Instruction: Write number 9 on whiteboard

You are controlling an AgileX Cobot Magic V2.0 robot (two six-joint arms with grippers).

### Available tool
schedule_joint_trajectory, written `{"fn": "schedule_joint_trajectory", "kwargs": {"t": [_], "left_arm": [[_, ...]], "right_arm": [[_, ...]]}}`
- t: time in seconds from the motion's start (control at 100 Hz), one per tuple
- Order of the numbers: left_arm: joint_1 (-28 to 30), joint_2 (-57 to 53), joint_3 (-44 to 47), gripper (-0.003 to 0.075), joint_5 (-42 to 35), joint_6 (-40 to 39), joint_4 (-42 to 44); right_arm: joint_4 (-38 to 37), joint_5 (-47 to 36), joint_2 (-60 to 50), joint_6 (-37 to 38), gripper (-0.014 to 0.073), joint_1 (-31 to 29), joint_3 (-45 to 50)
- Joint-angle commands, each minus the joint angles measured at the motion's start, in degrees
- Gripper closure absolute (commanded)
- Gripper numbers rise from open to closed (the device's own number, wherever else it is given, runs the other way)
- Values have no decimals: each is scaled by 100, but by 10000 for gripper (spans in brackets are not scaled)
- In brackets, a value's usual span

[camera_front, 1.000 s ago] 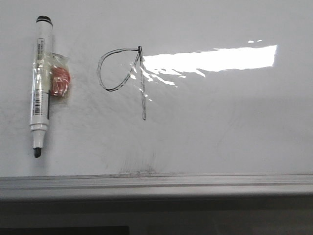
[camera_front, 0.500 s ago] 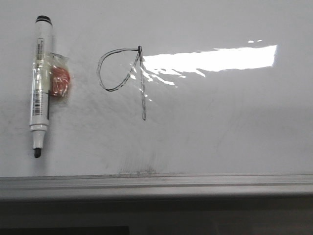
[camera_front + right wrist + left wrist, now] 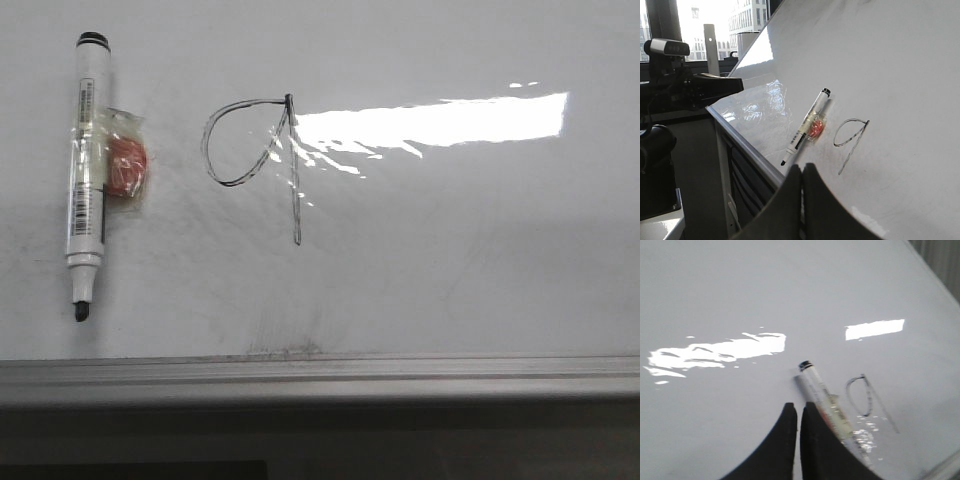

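hand-drawn number 9 (image 3: 250, 150) on whiteboard (image 3: 450, 260); marker (image 3: 86, 170) print illegible

Bright glare streaks the whiteboard (image 3: 450, 300) (left wrist view slightly blurred).

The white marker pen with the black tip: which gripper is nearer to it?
Left, most likely. The left gripper hangs shut right beside the white marker pen. The right gripper, also shut, sits past the whiteboard edge rail, farther off.
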Motion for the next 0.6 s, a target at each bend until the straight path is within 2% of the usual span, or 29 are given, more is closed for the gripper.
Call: {"fn": "schedule_joint_trajectory", "kwargs": {"t": [0.0,0.16,0.21,0.41,0.51,0.59], "left_arm": [[384,-41,-164,741,-245,1802,-1266],[1277,-41,-164,741,-505,4775,-3805],[1502,-41,-130,741,-492,5266,-4323],[2111,-41,322,741,-525,5156,-4413],[2309,-41,606,741,-838,4961,-4614],[2475,-44,578,741,-623,4938,-4642]], "right_arm": [[-71,-478,-43,-41,657,22,-147],[-71,-478,-43,-41,657,22,-147],[-71,-478,-43,-41,657,22,-147],[-71,-478,-43,-41,657,22,-147],[-71,-478,-43,-41,657,22,-147],[-71,-478,-43,-41,657,22,-147]]}}
